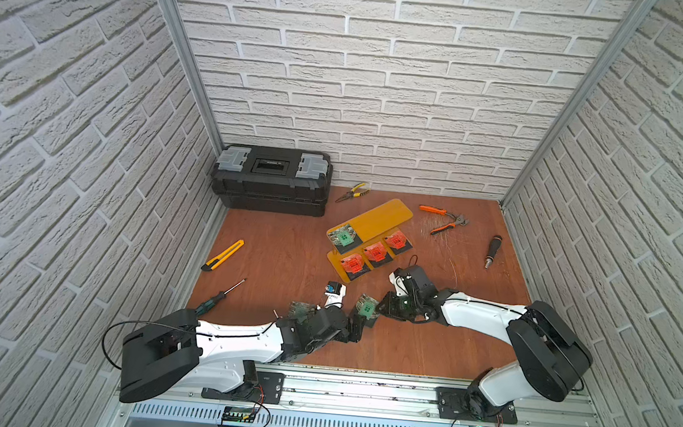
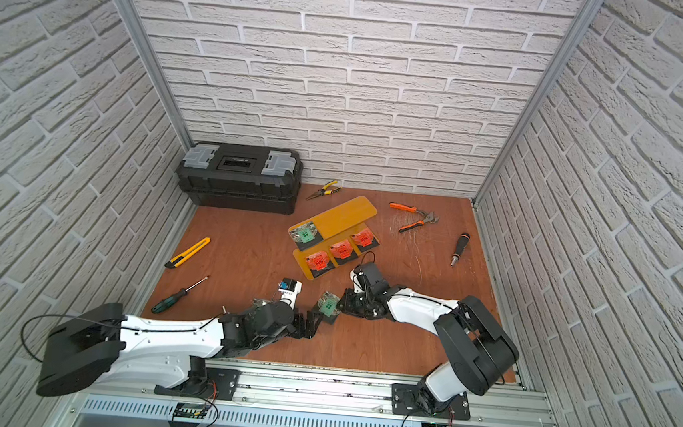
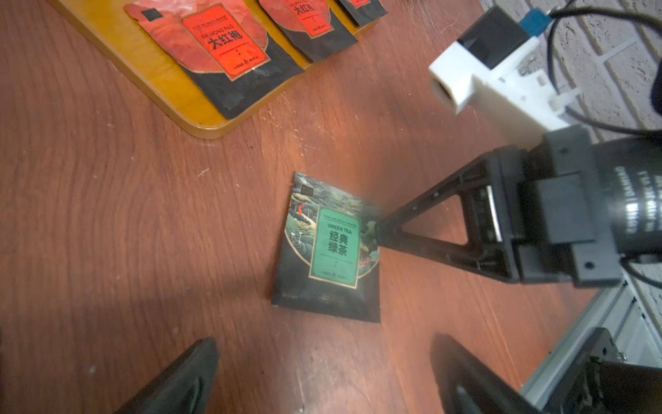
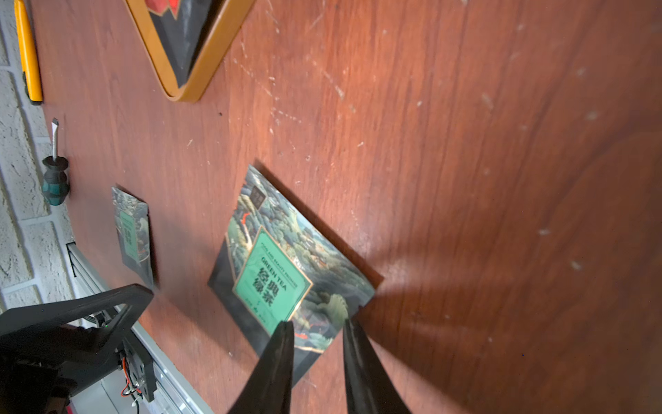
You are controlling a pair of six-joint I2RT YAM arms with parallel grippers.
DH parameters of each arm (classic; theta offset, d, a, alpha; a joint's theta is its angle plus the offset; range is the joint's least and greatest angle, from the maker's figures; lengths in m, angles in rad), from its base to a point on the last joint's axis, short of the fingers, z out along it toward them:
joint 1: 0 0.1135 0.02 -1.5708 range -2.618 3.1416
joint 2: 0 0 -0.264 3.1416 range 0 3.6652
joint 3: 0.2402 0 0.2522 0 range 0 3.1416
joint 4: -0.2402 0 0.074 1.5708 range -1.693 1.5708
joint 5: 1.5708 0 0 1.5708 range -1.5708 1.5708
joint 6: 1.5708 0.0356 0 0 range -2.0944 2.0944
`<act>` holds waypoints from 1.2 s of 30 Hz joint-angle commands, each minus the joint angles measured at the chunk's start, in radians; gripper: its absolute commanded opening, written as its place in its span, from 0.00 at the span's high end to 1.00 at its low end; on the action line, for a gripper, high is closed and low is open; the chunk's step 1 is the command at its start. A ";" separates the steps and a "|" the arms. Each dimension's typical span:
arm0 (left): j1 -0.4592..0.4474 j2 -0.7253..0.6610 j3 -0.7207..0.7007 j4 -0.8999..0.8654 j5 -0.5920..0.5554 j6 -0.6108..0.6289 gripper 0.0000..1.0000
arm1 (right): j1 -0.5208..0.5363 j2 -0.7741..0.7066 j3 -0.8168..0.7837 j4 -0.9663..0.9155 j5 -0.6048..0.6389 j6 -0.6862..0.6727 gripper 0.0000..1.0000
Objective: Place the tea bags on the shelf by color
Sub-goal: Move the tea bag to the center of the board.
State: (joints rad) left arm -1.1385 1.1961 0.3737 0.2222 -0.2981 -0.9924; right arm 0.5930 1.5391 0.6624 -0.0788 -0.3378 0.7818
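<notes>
Robot-lab cell dressed as a workshop: faux-brick panels (image 1: pixel 383 80), aluminium rail (image 1: pixel 359 391), toolbox (image 1: pixel 271 177), pliers (image 1: pixel 352 192), screwdriver (image 1: pixel 220 297), utility knife (image 1: pixel 223 255) on wood desk (image 1: pixel 278 251).

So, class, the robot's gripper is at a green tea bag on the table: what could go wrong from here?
1. The right gripper straddles only one corner of the flat green tea bag, so it may slip out or just slide on the table.
2. The open left gripper is close beside it; the two could bump.
</notes>
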 commanded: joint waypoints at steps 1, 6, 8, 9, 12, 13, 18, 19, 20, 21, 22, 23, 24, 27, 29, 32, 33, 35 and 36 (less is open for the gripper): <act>0.009 -0.026 -0.020 -0.012 -0.023 -0.004 0.02 | 0.007 0.010 0.024 0.030 -0.003 -0.001 0.72; 0.010 -0.053 -0.033 -0.024 -0.033 -0.008 0.02 | 0.009 0.034 0.044 0.036 -0.007 -0.006 0.72; 0.013 -0.064 -0.038 -0.026 -0.038 -0.007 0.02 | 0.008 0.045 0.053 0.040 -0.011 -0.005 0.72; 0.013 -0.068 -0.040 -0.030 -0.040 -0.007 0.02 | 0.008 0.051 0.060 0.044 -0.013 -0.007 0.72; 0.017 -0.082 -0.045 -0.035 -0.041 -0.006 0.02 | 0.010 0.072 0.078 0.051 -0.020 -0.007 0.73; 0.018 -0.085 -0.047 -0.037 -0.039 -0.007 0.02 | 0.011 0.079 0.083 0.053 -0.023 -0.007 0.72; 0.022 -0.087 -0.054 -0.017 -0.025 0.003 0.02 | 0.019 0.103 0.102 0.069 -0.033 -0.004 0.73; 0.023 -0.086 -0.056 -0.009 -0.021 0.006 0.02 | 0.021 0.107 0.104 0.074 -0.033 -0.004 0.73; 0.023 -0.082 -0.057 0.001 -0.016 0.010 0.02 | 0.021 0.109 0.107 0.078 -0.037 -0.003 0.73; 0.026 -0.078 -0.056 0.008 -0.011 0.014 0.02 | 0.023 0.114 0.110 0.084 -0.039 -0.003 0.72; 0.026 -0.073 -0.054 0.013 -0.006 0.018 0.02 | 0.022 0.119 0.112 0.091 -0.043 -0.003 0.72; 0.026 -0.068 -0.052 0.017 -0.001 0.022 0.02 | 0.024 0.124 0.116 0.097 -0.049 -0.002 0.73; 0.026 -0.062 -0.049 0.021 0.005 0.026 0.01 | 0.024 0.130 0.120 0.104 -0.053 -0.002 0.73; 0.026 -0.049 -0.047 0.034 0.014 0.029 0.02 | 0.028 0.148 0.130 0.125 -0.064 0.005 0.73; 0.026 -0.042 -0.045 0.041 0.019 0.031 0.02 | 0.031 0.160 0.138 0.137 -0.070 0.008 0.73; 0.026 -0.030 -0.041 0.049 0.025 0.034 0.02 | 0.037 0.177 0.152 0.157 -0.081 0.014 0.73; 0.026 -0.026 -0.039 0.050 0.029 0.036 0.02 | 0.041 0.182 0.157 0.162 -0.085 0.017 0.73; 0.026 -0.017 -0.034 0.055 0.036 0.041 0.02 | 0.045 0.193 0.164 0.173 -0.093 0.018 0.73; 0.026 -0.011 -0.030 0.058 0.042 0.044 0.02 | 0.048 0.197 0.168 0.178 -0.096 0.020 0.73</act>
State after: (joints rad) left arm -1.1172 1.1706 0.3332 0.2329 -0.2733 -0.9722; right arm 0.6270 1.7237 0.8097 0.0433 -0.4095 0.7914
